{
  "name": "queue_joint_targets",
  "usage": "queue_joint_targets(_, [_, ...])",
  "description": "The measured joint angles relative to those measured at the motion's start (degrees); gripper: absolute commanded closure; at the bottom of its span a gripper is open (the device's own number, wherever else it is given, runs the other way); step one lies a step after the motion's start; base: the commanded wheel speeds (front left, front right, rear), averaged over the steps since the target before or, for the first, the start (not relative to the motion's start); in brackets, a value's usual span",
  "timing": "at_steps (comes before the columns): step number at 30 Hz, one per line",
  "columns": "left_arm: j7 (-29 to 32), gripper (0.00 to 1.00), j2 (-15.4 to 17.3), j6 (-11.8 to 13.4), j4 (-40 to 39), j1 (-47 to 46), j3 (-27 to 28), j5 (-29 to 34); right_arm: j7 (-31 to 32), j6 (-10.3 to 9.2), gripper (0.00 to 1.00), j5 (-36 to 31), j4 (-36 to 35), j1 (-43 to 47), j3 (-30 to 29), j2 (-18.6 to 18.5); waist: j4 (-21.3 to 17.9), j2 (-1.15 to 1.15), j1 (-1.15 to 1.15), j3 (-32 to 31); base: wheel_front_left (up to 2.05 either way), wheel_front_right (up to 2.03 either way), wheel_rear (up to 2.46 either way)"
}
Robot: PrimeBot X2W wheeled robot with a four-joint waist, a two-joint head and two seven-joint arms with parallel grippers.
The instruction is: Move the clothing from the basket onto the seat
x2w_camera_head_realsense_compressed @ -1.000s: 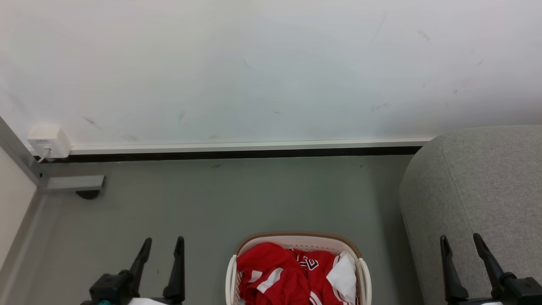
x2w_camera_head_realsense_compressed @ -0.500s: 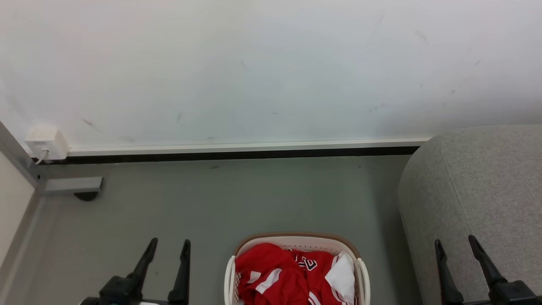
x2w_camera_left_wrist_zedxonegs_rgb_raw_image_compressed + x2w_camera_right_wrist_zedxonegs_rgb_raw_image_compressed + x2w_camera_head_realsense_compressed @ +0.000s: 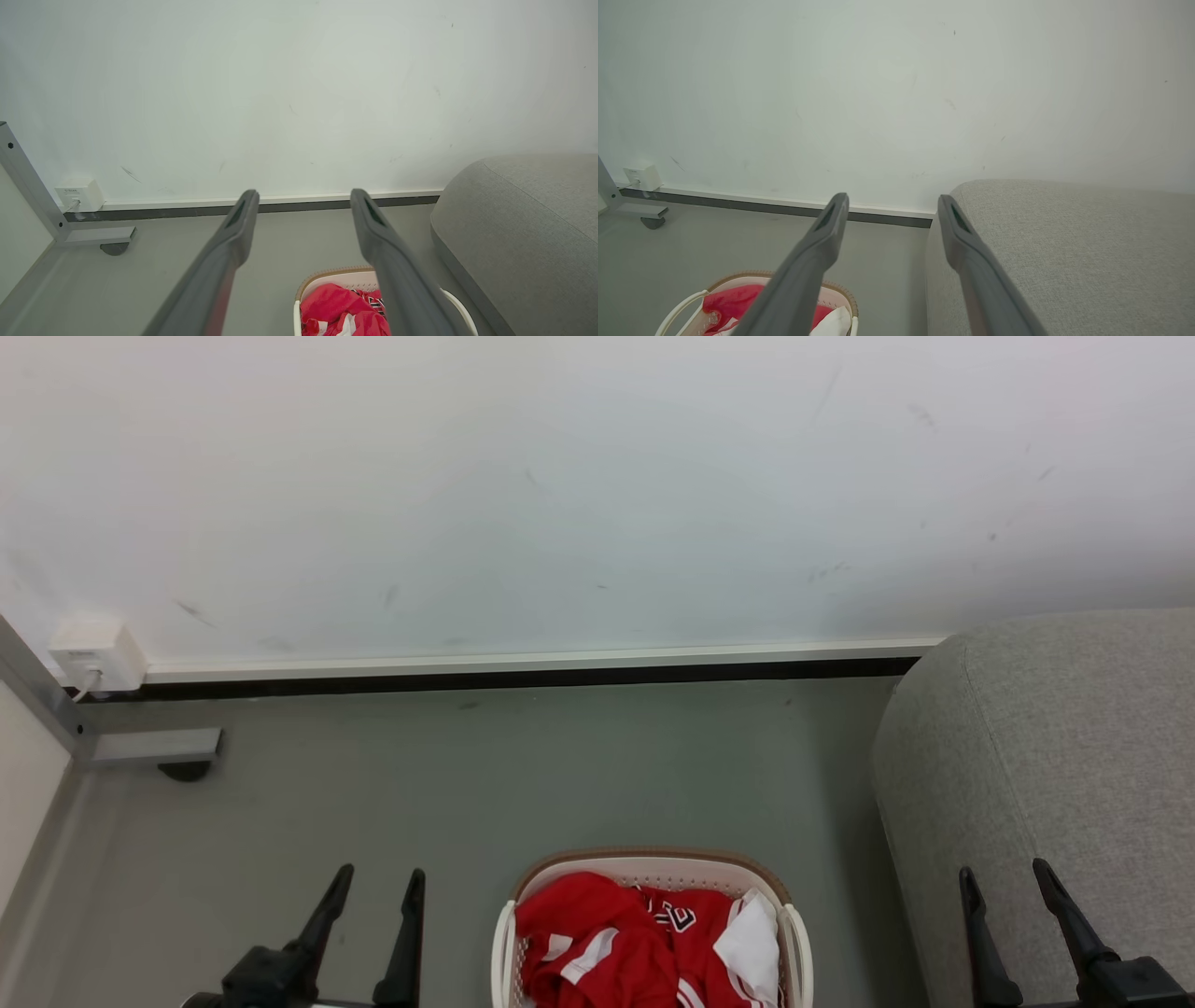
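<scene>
You have yet to start: the clothing (image 3: 616,947) lies heaped in the basket (image 3: 653,861) on the floor (image 3: 467,784), and what shows of the seat (image 3: 1055,747) beside it is bare. Your left claw (image 3: 381,871) and right claw (image 3: 1002,866) stand wide open, holding nothing, flanking the basket. Every garment remains to move.

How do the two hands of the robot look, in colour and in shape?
The left hand and the right hand look alike: each has two long, slim fingers, black in the head view, dark grey up close, tapering to rounded tips, on a chunky black base.
</scene>
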Motion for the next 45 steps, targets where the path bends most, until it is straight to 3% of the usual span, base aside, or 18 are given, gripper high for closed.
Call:
queue_joint_targets(12, [0.0,0.0,0.0,-0.2,-0.2,0.1,0.2,0.0,0.0,0.0,0.0,0.5,0.1,-0.1,0.4,0.0,-0.4,0.0,0.0,0.7,0.0,0.0,0.0])
queue_joint_targets(21, [0.0,0.0,0.4,-1.1,-0.7,-3.6,-0.9,0.1,0.0,0.0,0.0,0.6,-1.5,-3.2,0.9,0.1,-1.6,0.0,0.0,6.3,0.0,0.0,0.0])
queue_joint_targets(34, [0.0,0.0,5.4,-1.7,6.8,-20.3,-18.2,1.0,-0.1,0.0,0.0,2.6,-4.2,-12.7,4.7,0.1,-4.5,0.0,0.01,20.6,0.0,0.0,0.0])
queue_joint_targets(40, [0.2,0.0,5.4,-1.7,16.3,-29.7,-25.4,2.9,-0.1,0.0,0.0,3.3,-5.3,-16.7,6.7,0.1,-6.0,0.0,0.02,27.5,0.0,0.0,0.0])
queue_joint_targets(45, [4.9,0.0,3.9,-1.5,25.8,-36.4,-29.2,6.4,-0.1,0.0,0.0,5.4,-6.5,-19.2,7.7,0.1,-7.2,0.0,0.02,32.9,0.0,0.0,0.0])
